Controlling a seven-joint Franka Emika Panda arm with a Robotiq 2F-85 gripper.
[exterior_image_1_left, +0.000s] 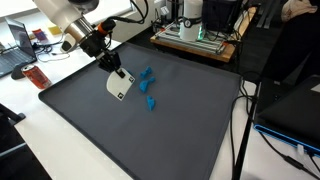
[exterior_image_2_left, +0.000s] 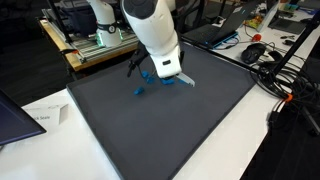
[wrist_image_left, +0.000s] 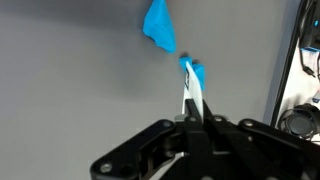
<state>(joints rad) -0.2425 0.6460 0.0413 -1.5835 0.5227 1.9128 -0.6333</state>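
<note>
My gripper (exterior_image_1_left: 116, 72) hangs over the dark grey mat (exterior_image_1_left: 120, 140) with its jaws shut on a white flat piece (exterior_image_1_left: 119, 86). In the wrist view the white flat piece (wrist_image_left: 190, 95) shows edge-on, reaching out from the gripper (wrist_image_left: 192, 118). Its far tip lies at a small blue piece (wrist_image_left: 196, 70). A larger blue piece (wrist_image_left: 158, 25) lies further off on the mat. In both exterior views several blue pieces (exterior_image_1_left: 149, 88) (exterior_image_2_left: 140, 91) lie scattered on the mat beside the white flat piece (exterior_image_2_left: 168, 68) and gripper (exterior_image_2_left: 165, 62).
The mat (exterior_image_2_left: 150, 135) lies on a white table (exterior_image_1_left: 40, 130). Behind it a machine stands on a wooden board (exterior_image_1_left: 195, 45). A red can (exterior_image_1_left: 37, 75), a laptop (exterior_image_1_left: 15, 55), a sheet of paper (exterior_image_2_left: 40, 118) and cables (exterior_image_2_left: 275, 75) lie around the mat's edges.
</note>
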